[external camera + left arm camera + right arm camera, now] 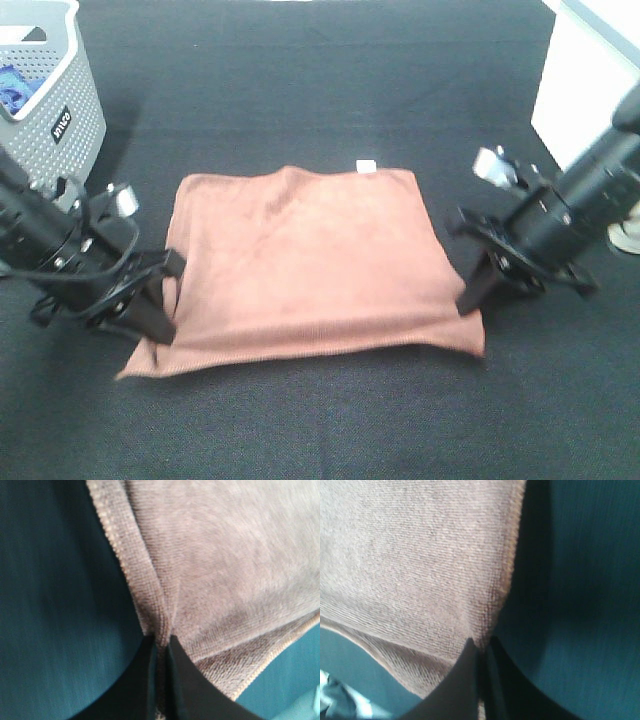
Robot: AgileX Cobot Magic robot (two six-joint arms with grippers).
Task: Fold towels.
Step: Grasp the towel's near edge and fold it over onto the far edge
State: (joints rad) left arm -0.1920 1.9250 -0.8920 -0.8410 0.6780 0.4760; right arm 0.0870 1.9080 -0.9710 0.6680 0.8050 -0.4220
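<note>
One towel (310, 260) is seen, reddish-brown, spread on the black table (320, 60) between two grippers, with one small white tag (366, 166) on its far edge. Two layers of cloth are shown at its near edge in both wrist views. The left gripper (160, 300) is pinched nearly closed on the towel's left edge, close to the near corner, and the fabric is drawn into a crease between its fingers (177, 680). The right gripper (475, 295) is likewise clamped on the right edge, by the near right corner. One grey perforated basket (60, 100) is set at the far left, with one blue cloth (12, 85) inside. One white box (580, 90) is placed at the far right.
</note>
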